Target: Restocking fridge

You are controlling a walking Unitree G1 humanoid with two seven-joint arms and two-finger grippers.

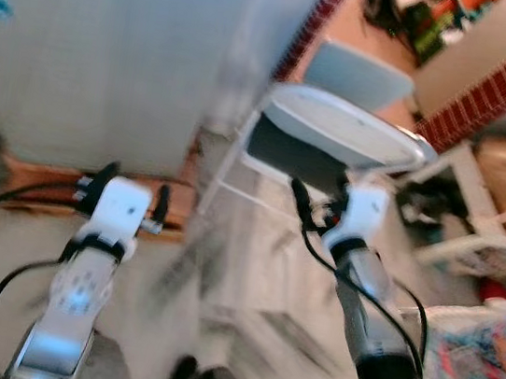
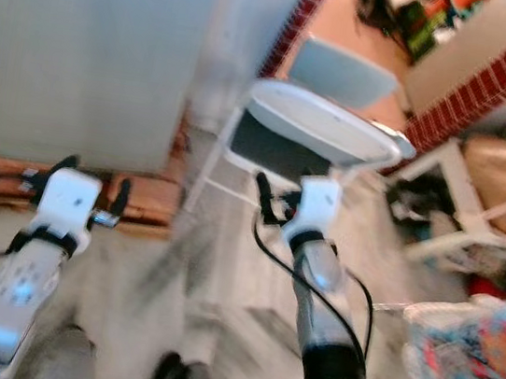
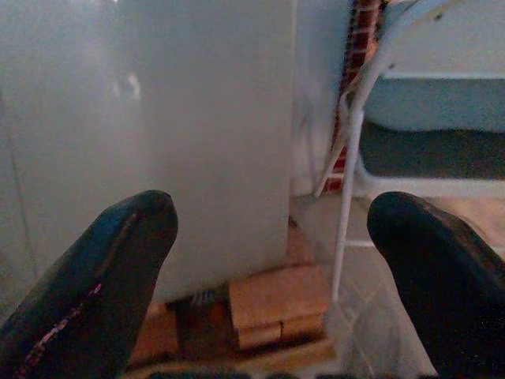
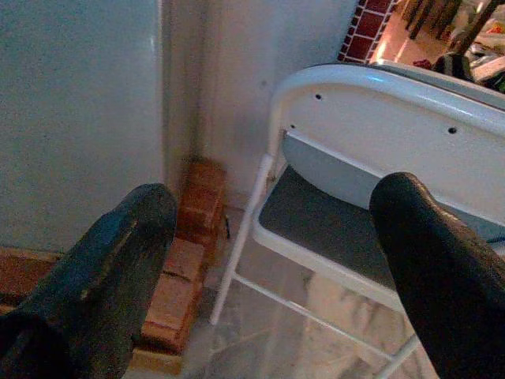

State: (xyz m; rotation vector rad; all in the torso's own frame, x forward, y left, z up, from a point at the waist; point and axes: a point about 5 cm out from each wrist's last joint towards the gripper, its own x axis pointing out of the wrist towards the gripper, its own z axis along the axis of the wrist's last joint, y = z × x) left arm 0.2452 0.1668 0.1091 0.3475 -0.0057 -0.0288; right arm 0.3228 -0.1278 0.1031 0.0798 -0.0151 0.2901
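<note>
Both grippers empty, fingers open: left gripper (image 1: 130,193) facing fridge (image 1: 111,57), right gripper (image 1: 319,199) by chair (image 1: 337,131); bricks (image 3: 276,304) under fridge.

Pale tiled floor (image 1: 248,293), kinda blurry. White metal folding chair (image 4: 371,197) standing at 12 o'clock, reddish brick blocks (image 4: 185,268) at 10.

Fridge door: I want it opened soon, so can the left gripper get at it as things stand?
Probably yes. The left gripper, fingers open and holding nothing, points at the fridge with nothing between them; the folding chair stands off to the right.
</note>
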